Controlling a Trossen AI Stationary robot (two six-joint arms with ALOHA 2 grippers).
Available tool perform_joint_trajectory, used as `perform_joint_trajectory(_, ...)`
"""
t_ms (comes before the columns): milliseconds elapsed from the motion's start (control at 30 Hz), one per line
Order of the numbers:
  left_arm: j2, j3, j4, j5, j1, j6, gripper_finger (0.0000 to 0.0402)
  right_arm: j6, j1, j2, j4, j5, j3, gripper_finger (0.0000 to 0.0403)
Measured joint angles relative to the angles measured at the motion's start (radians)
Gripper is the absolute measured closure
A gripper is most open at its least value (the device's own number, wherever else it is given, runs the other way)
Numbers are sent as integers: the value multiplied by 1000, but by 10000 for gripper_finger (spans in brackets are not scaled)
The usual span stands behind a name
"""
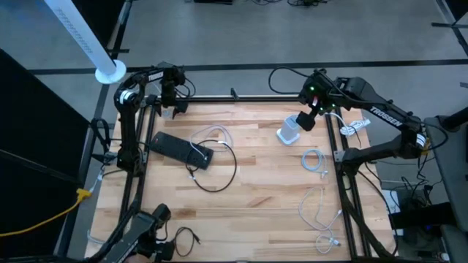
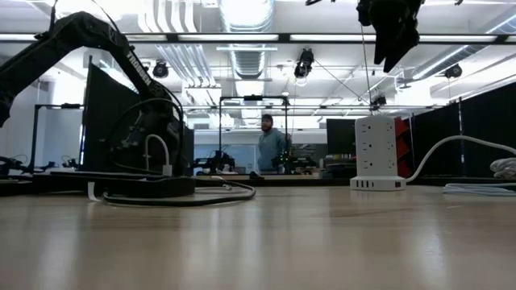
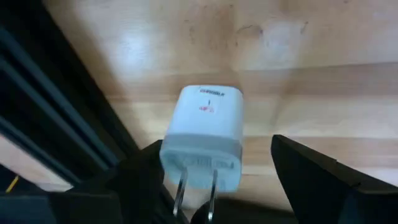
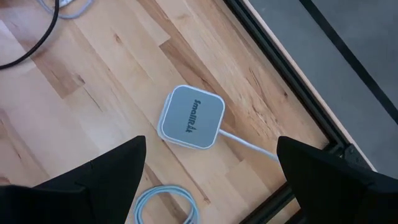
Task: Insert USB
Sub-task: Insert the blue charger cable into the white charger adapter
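Altogether two dark arms work over one pale wooden worktop (image 1: 256,197).

Counted on it:
- one small white USB wall charger with two metal prongs (image 3: 204,137)
- one white square power tower with a white cord (image 4: 191,117)
- one flat black rectangular device (image 1: 179,148)
- one black cable looped beside that device (image 1: 223,175)
- three loose white cables: one by the black device (image 1: 212,134), one coiled near the tower (image 1: 313,159), and one toward the front right (image 1: 322,212)
- one bundle of white cord, lying at the right rail

Far behind the worktop, one person (image 2: 270,147) stands in the room.

The left pincer (image 1: 172,102) hangs at the back left corner, close to the black frame bars, so room there is tight. Its fingers are spread. The charger sits between them, close against one finger, with a clear gap to the other. I cannot tell whether the charger touches the wood.

The right pincer (image 4: 210,149) hovers above the power tower near the back right rail, fingers spread wide and pinching nothing. The middle and front centre of the worktop are open wood.

The charger is glossy white with rounded corners, small red and grey print on one face, and its prongs pointing toward the wrist camera. The tower's top is a rounded square with dark lettering.
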State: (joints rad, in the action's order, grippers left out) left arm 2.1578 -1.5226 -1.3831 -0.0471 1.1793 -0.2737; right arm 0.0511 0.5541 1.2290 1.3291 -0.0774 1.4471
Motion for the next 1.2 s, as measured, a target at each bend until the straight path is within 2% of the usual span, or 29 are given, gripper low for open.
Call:
perform_joint_trajectory(200,-16,0,52,0,1,2,127,0,0,-4,-2,0,0,57)
perform_joint_trajectory(767,-35,9,55,-2,3,1,132,9,0,-4,-2,0,0,57)
perform_joint_trajectory(867,-35,9,51,5,3,1,164,7,0,-4,-2,-1,0,57)
perform_joint_trajectory(1033,-34,9,50,13,3,2,277,7,0,-4,0,-1,0,57)
perform_joint_trajectory(1200,-34,9,50,23,3,16,273,6,0,-4,1,-1,0,57)
